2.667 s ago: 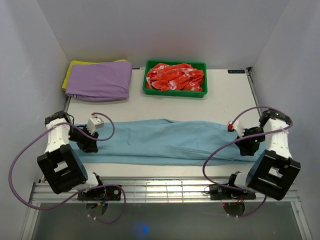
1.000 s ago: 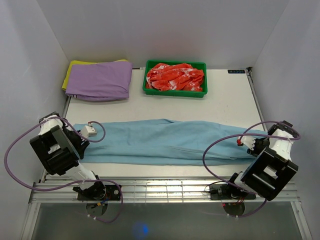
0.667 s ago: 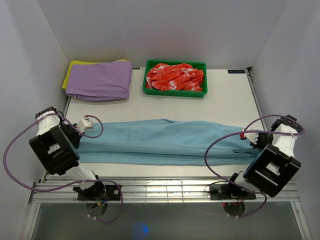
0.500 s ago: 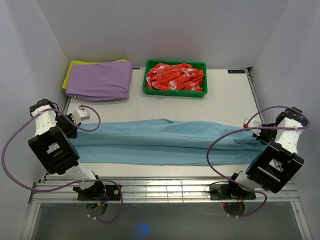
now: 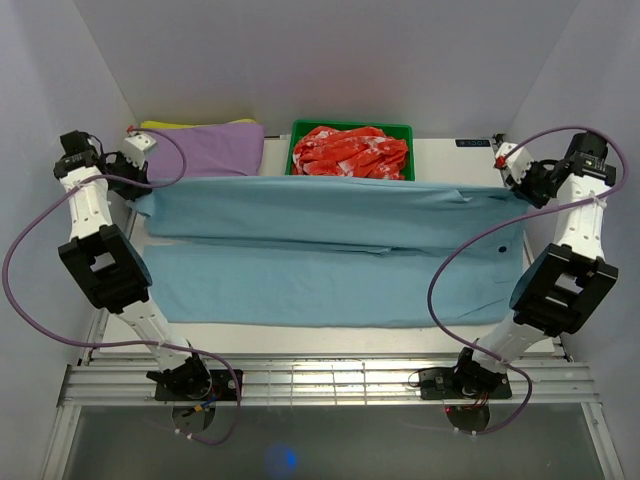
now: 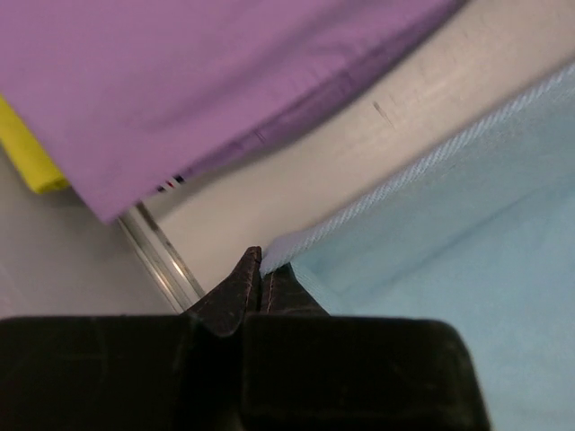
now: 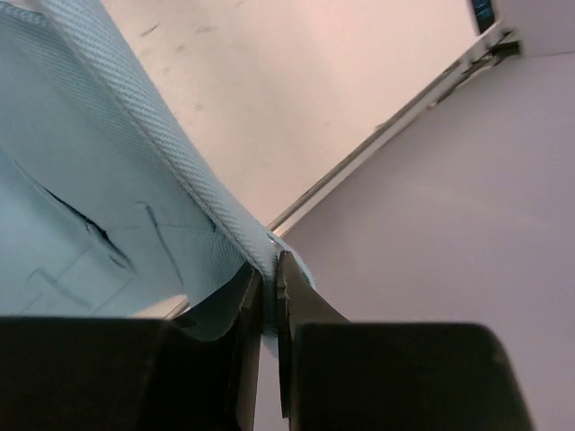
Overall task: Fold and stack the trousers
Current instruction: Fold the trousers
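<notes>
Fingers of the left gripper [image 6: 260, 280] and right gripper [image 7: 269, 274] pinch shut on the trousers' [image 5: 330, 212] opposite ends, long axis stretched between them.

The left arm [image 5: 98, 262] is extended from its base at 7 o'clock up to 10 o'clock, wrist turned toward 3 o'clock. The left gripper [image 6: 260, 269] has its jaws closed, pinching a corner of the trousers [image 5: 330, 215]. The right arm [image 5: 560, 280] is extended from 5 o'clock up to 2 o'clock, wrist turned toward 9 o'clock. The right gripper [image 7: 269, 269] has its jaws closed, pinching the hem at the opposite end. The two grippers are well apart.
</notes>
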Available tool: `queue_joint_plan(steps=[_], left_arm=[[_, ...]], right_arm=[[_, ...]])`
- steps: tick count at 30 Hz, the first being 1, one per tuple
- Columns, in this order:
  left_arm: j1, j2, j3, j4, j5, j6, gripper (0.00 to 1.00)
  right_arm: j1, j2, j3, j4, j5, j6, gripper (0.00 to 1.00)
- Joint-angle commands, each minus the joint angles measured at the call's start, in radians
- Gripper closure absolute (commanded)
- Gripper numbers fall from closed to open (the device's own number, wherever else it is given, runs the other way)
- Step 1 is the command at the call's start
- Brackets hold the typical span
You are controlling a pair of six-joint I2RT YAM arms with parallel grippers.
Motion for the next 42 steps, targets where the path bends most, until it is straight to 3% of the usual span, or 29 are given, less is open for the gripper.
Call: queue_joint_plan(steps=[1,3,7,11,17,23,30,35,38,42], left_arm=[[0.053,-0.004,0.135,0.294,-0.128,-0.187,1.0],[0.053,-0.019,0.125,0.307,-0.131,-0.177,1.0],[0.059,-0.103,-0.082,0.357,-0.128,-0.088,1.0],[0.078,-0.198,-0.283,0.394,-0.125,-0.013,1.0],[0.145,-0.295,-0.487,0.394,-0.106,0.089,1.0],[0.212,-0.324,-0.546,0.354,-0.094,0.164,1.0],[0.295,-0.352,-0.423,0.262,0.025,0.133,1.0],[0.377,-0.428,-0.516,0.124,0.075,0.332,1.0],[0.404,-0.476,-0.663,0.067,0.02,0.481,1.0],[0.415,-0.505,-0.892,0.145,-0.129,0.606,1.0]], right_arm=[[-0.042,0.017,0.129,0.232,0.137,0.127,0.92],[-0.044,0.005,0.121,0.234,0.139,0.102,0.92],[-0.056,-0.056,-0.004,0.241,0.122,0.023,0.92],[-0.057,-0.136,-0.232,0.258,0.129,-0.068,0.92],[-0.068,-0.219,-0.408,0.278,0.157,-0.162,0.92],[-0.082,-0.233,-0.45,0.286,0.154,-0.178,0.92],[-0.152,-0.245,-0.341,0.232,0.073,-0.169,0.92],[-0.215,-0.315,-0.477,0.206,0.053,-0.307,0.92],[-0.222,-0.357,-0.616,0.208,0.076,-0.385,0.92],[-0.222,-0.388,-0.776,0.234,0.114,-0.454,0.92]])
